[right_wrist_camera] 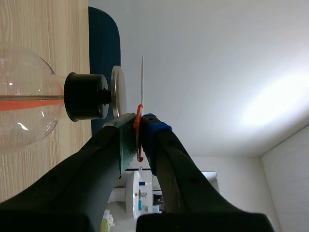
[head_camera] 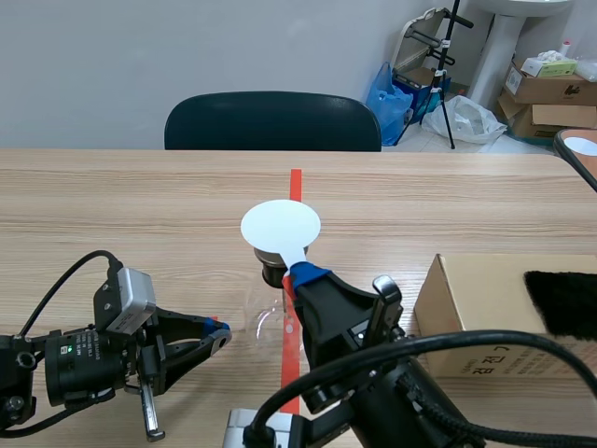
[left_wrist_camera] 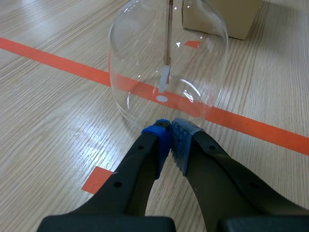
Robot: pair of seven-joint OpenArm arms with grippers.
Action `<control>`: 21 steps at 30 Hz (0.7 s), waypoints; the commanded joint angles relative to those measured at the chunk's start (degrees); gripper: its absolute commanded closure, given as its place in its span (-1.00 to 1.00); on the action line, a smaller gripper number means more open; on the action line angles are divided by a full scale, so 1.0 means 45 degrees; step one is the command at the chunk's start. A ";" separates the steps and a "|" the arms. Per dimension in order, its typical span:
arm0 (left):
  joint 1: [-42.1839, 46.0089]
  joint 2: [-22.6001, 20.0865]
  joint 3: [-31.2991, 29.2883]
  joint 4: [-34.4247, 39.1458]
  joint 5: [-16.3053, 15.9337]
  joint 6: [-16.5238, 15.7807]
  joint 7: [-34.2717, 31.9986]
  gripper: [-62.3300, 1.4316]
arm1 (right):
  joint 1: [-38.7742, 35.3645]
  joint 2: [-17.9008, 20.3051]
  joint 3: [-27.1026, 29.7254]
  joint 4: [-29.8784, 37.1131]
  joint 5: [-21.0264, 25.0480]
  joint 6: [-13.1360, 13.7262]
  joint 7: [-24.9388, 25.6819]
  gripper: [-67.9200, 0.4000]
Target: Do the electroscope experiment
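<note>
The electroscope is a clear glass flask (head_camera: pixel 269 322) with a black stopper (head_camera: pixel 272 273), standing on the orange tape line mid-table. Inside the flask (left_wrist_camera: pixel 169 63) a thin rod carries a pale foil strip (left_wrist_camera: pixel 163 81). My right gripper (head_camera: pixel 305 273) is shut on the red handle of a white round plate (head_camera: pixel 280 226), holding it just above the stopper. Seen edge-on in the right wrist view, the plate (right_wrist_camera: pixel 142 79) hangs a little off the electroscope's metal top disc (right_wrist_camera: pixel 118 92), between my right gripper's (right_wrist_camera: pixel 139 123) pads. My left gripper (left_wrist_camera: pixel 170 129) is shut on nothing, its tips right at the flask's base.
A cardboard box (head_camera: pixel 485 317) with a piece of black fur (head_camera: pixel 564 303) on it stands at the right, close to my right arm. A dark chair (head_camera: pixel 272 121) stands across the table. Boxes and bags lie on the floor behind.
</note>
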 commanded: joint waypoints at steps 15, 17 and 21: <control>-0.0073 0.0024 -0.0073 0.0228 -0.0131 0.0243 -0.0170 0.83 | 0.0078 0.0141 0.0024 0.0160 -0.0014 -0.0063 0.0374 0.96; -0.0073 0.0024 -0.0073 0.0228 -0.0131 0.0243 -0.0170 0.83 | 0.0078 0.0141 0.0024 0.0160 -0.0014 -0.0063 0.0374 0.96; -0.0073 0.0024 -0.0073 0.0228 -0.0131 0.0243 -0.0170 0.83 | 0.0078 0.0141 0.0024 0.0160 -0.0014 -0.0063 0.0374 0.96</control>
